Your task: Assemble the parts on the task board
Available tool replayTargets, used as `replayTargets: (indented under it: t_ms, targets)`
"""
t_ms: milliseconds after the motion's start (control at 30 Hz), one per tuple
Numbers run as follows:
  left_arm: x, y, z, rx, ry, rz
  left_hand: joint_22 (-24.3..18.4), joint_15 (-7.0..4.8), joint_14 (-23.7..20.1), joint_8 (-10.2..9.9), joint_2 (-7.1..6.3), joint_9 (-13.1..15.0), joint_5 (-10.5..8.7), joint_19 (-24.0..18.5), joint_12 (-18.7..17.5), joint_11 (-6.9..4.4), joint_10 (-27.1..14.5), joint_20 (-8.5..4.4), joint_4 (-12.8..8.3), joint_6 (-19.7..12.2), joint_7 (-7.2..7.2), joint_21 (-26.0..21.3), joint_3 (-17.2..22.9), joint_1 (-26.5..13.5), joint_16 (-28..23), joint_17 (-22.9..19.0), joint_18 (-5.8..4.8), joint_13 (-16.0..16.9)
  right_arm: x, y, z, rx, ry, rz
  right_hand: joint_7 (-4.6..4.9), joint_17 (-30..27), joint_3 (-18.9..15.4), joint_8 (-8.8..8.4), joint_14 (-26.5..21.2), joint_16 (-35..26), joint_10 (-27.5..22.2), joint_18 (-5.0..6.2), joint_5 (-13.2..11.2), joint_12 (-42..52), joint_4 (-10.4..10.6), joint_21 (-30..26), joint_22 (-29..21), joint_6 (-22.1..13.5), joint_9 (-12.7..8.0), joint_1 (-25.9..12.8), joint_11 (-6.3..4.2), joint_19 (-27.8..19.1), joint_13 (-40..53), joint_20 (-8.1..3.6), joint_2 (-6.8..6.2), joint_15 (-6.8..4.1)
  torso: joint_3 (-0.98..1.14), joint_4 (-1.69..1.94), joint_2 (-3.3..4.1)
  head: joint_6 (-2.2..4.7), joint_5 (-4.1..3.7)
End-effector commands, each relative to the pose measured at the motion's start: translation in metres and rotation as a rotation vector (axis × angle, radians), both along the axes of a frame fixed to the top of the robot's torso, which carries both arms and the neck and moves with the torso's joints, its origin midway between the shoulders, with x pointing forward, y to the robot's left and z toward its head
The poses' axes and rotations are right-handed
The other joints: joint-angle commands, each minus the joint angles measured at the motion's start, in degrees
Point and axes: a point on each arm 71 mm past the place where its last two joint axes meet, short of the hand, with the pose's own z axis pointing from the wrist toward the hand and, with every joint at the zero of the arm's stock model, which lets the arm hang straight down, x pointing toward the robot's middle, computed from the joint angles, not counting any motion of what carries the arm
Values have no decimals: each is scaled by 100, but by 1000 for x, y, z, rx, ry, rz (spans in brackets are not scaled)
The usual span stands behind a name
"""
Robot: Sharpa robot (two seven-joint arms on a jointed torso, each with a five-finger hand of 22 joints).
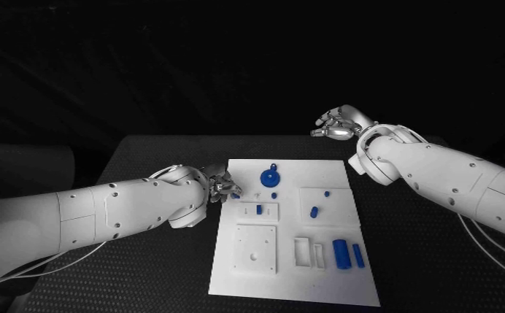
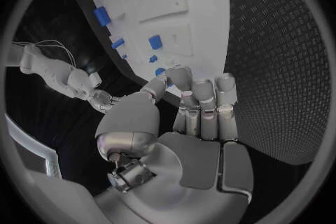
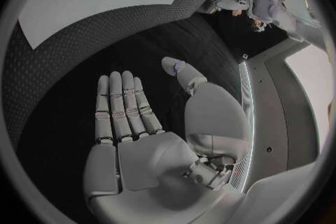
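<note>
On the black table [image 1: 157, 269], a big white task board [image 1: 300, 284], flat in the middle. Beside its left edge, the left hand [image 1: 219, 184], fingers close together and curled a little, thumb tip by the first finger. Cannot tell if anything small sits between them. Past the far right corner, well apart from the board, the right hand [image 1: 338, 123], part open, fingers straight and close together, holding nothing.

On the board, small blue parts: 1 round part with a little handle [image 1: 271, 177] near the far edge, just beside the left hand. 1 fat blue peg [image 1: 341, 253] and 1 thin blue bar [image 1: 357, 255] side by side near the front right corner.

Could go wrong: left hand so near the edge, might bump the board and shake loose parts out of place. Could also knock the round part while reaching.
</note>
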Motion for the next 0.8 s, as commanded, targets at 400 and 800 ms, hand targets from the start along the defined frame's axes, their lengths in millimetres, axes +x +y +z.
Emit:
replayTargets:
  t_ms: [400, 800]
  targets:
    - [-17, -13, -11, -13, 16, -29, 90, -26, 73, -40, -24, -16, 25, 43, -29, 8, 46, -631, 18, 369, -329, 22, 34, 16, -9, -5, -10, 14, -1, 1, -4, 1, 6, 8, 143, -14, 0, 23, -55, 29, -32, -6, 42, 25, 29, -30, 10, -36, -7, -1, 14, -21, -19, 36, 30, -1, 6, 15, -28, -89, 6]
    - [-18, -21, -18, 2, 1, -47, 90, -25, 77, -46, -21, -19, 28, 42, -29, 7, 52, -630, 23, 375, -329, 22, 39, 10, -10, -4, -10, 18, -1, 2, -4, 2, 5, 9, 143, -20, 1, 24, -57, 34, -33, -5, 47, 30, 30, -32, 13, -36, -10, 0, 14, -21, -29, 37, 31, 0, 6, 12, -24, -103, -12]
